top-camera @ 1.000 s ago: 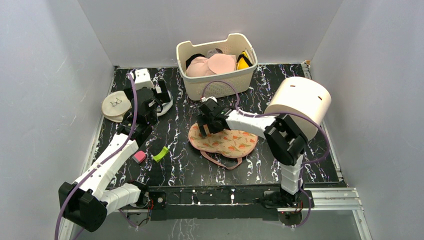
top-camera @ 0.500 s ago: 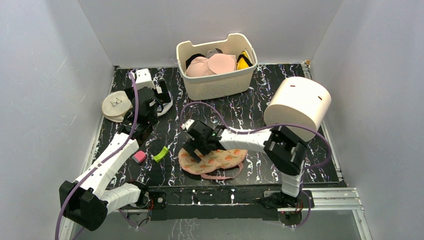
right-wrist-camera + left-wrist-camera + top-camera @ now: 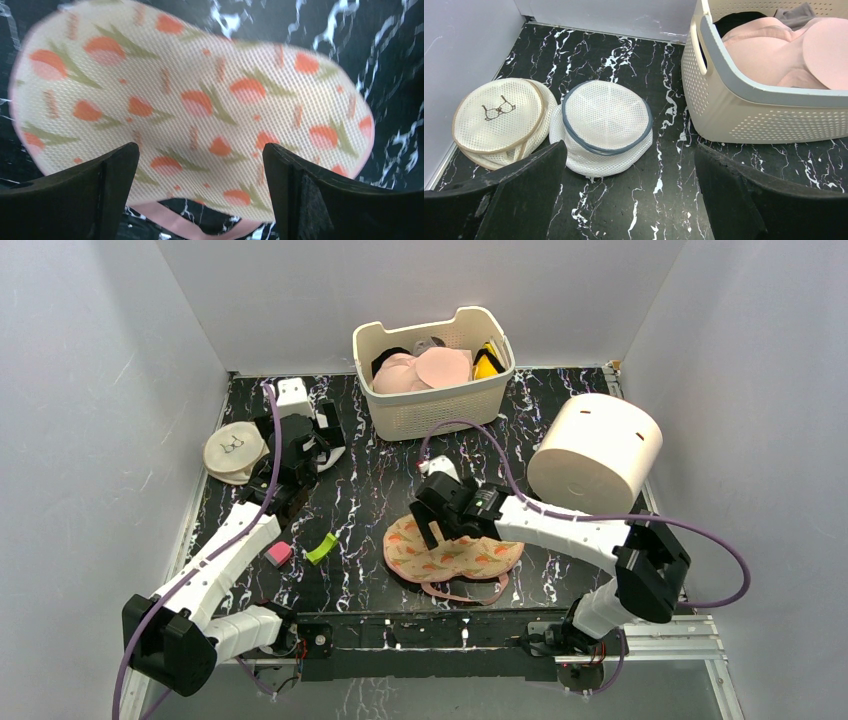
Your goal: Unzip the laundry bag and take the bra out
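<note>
Table [image 3: 370,470] black, white-veined; cream basket [image 3: 440,410] at far edge; laundry bag [image 3: 455,552] flat near front edge, zip not discernible; two mesh discs [image 3: 601,125] far left; yellow bra [image 3: 487,361] in basket's right end; right gripper [image 3: 200,190] over bag, fingers spread, holding nothing; left gripper [image 3: 629,200] spread wide beside discs.

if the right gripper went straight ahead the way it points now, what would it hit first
Most likely the flat peach-orange carrot-print laundry bag. In the right wrist view it fills the space ahead of the open right gripper, with nothing in between. The remaining gap is unclear.
</note>
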`<state>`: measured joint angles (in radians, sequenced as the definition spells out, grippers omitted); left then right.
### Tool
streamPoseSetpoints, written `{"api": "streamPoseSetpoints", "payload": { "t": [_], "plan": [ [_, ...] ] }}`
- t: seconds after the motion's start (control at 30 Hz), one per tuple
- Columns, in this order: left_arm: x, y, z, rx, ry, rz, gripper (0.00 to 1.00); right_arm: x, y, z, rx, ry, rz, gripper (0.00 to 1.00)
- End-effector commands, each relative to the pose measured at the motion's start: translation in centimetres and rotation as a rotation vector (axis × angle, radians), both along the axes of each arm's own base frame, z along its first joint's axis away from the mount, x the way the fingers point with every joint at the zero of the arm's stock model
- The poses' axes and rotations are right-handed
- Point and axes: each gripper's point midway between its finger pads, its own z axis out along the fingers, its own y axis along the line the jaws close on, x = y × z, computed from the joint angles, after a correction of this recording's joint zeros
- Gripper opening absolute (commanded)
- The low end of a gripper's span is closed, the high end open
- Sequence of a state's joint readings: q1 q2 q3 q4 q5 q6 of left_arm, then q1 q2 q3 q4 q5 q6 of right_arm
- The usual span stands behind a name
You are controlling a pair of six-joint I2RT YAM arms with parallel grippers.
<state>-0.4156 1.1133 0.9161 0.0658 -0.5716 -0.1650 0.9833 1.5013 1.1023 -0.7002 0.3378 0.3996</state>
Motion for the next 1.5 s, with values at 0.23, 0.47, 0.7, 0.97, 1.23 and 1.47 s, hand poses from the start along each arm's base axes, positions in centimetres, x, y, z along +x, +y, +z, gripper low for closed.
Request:
{"api": "streamPoseSetpoints", "payload": {
  "t": [0.23, 0.47, 0.7, 0.97, 1.23, 1.47],
  "plan": [
    [0.3, -1.1, 1.8, -0.053, -0.034, -0.037, 0.98, 0.0, -3.9, -1.1, 0.194, 0.045, -0.374, 0.82],
    [0.5, -1.1, 1.4, -0.041, -0.018, -0.035, 0.98, 3.2, 1.4, -1.8, 0.510, 0.098, -0.270, 0.82],
    [0.7, -1.5, 0.9, -0.043, 0.000, -0.048, 0.98, 8.8, 9.4, -0.2, 0.538, 0.061, 0.025, 0.91],
    [0.6, -1.7, 1.4, -0.059, -0.010, -0.060, 0.98, 2.0, 9.6, 3.3, 0.606, 0.213, 0.223, 0.98],
    [0.6, -1.7, 1.1, -0.057, -0.005, -0.056, 0.98, -3.4, 8.1, -1.8, 0.553, 0.371, 0.185, 0.98],
    [0.6, -1.5, 1.0, -0.047, -0.001, -0.048, 0.98, 2.4, -4.4, -5.1, 0.219, 0.249, -0.215, 0.98]
  ]
}}
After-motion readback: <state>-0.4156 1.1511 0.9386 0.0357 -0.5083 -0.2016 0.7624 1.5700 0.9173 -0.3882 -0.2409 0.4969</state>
